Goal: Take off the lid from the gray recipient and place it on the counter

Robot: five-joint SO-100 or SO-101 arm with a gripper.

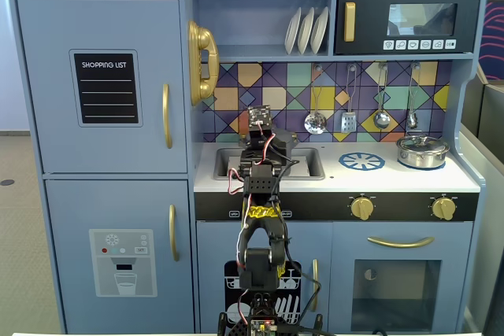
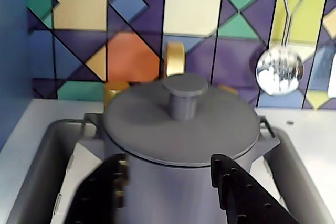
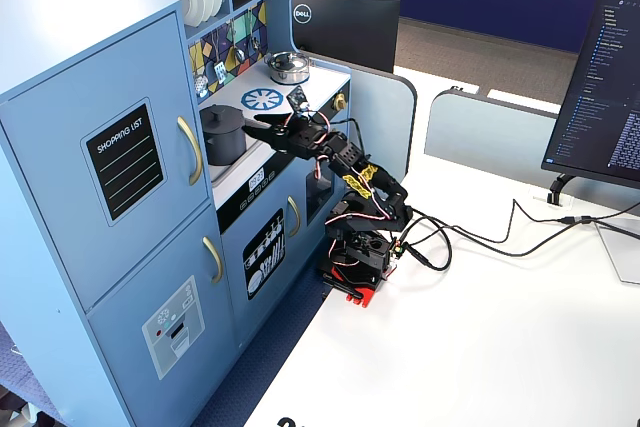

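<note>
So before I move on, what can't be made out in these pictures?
- Fixed view facing the kitchen: the arm hides the gray pot and its lid.
- Wrist view: the bottom edge cuts off the pot's base and the sink floor; the gripper shows only its tips.
- Side fixed view: the gripper is too small to judge contact.

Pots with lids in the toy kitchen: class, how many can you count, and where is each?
2. The gray recipient sits in the sink with the lid still on; the shiny silver pot stands at the counter's right end in a fixed view. Others could be hidden inside the cupboards.
</note>
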